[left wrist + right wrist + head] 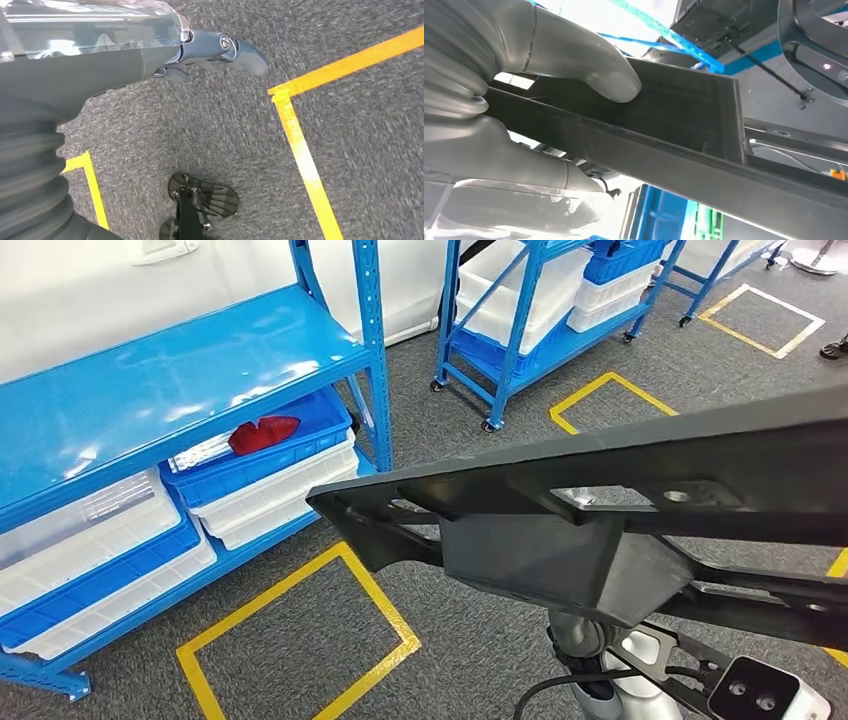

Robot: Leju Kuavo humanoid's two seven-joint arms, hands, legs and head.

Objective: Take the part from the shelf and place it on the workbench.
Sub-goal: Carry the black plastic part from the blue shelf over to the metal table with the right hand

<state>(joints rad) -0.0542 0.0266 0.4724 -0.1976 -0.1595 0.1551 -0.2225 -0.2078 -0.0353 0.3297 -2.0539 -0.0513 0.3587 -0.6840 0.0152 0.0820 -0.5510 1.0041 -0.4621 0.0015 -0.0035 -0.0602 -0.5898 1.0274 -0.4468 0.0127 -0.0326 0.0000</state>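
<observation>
The part [620, 510] is a long black plastic frame with ribs and a boxy block under its middle. It stretches across the lower right of the head view, high above the carpet and away from the blue shelf [200, 370]. In the right wrist view my right hand [524, 100] grips the part [684, 130], with the thumb [594, 70] pressed on its flat side and the other fingers under its edge. My left hand [215, 50] hangs over the grey carpet with its dark fingers stretched out and nothing in them.
The blue shelf's lower level holds white bins [90, 550] and a blue bin [280, 440] with a red piece [262, 433] in it. A second blue rack on wheels [540, 310] stands behind. Yellow tape squares [300, 640] mark the carpet.
</observation>
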